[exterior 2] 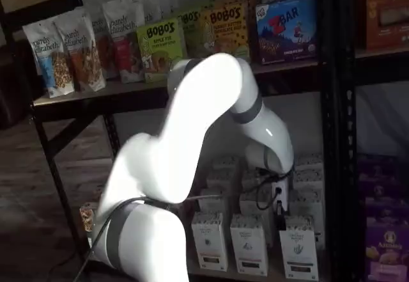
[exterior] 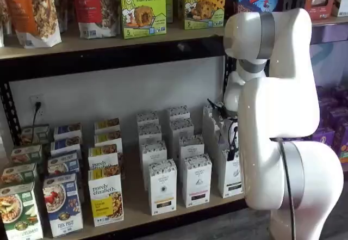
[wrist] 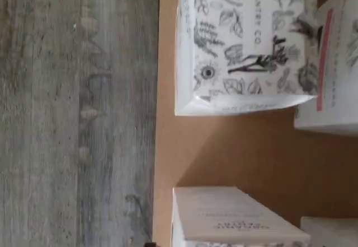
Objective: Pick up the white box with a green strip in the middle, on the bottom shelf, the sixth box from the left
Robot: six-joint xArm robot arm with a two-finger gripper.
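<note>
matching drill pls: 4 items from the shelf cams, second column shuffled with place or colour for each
Items:
1. Bobo's apple pie box
2. Z Bar box
3. white box
4. wall outlet

Descriptions:
A. blue, on the upper shelf
B. on the back wall behind the bottom shelf, with a cord plugged in
C. lime green, on the upper shelf
D. front of a row on the bottom shelf, right beside the robot arm

Pairs: 1-C, 2-A, 3-D, 4-B

Bobo's boxes (exterior: 142,7) and granola bags (exterior: 33,10) line the upper board (exterior: 98,40).
</note>
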